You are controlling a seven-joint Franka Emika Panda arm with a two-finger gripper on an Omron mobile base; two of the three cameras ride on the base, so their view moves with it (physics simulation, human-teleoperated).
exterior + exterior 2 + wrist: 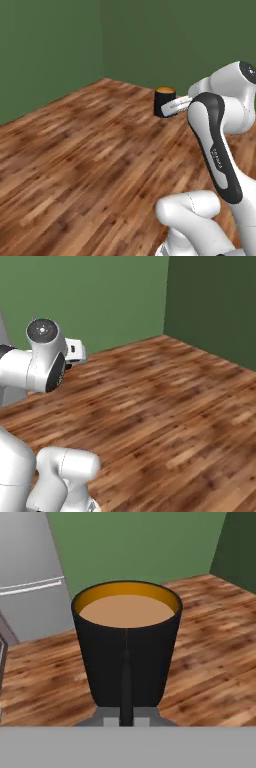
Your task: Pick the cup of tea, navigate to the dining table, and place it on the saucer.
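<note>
The small black cup of tea point(127, 647), full of brown drink, sits big in the middle of the hand view, held tight by the white gripper point(172, 106) above the wood floor point(80, 165), and a fast turn could spill it.

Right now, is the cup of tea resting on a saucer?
No, the cup of tea hangs above the wooden floor, carried at the gripper.

Open wooden floor point(90, 160) ahead and to both sides; green walls point(50, 50) bound it; grey appliance point(30, 577) stands left.
</note>
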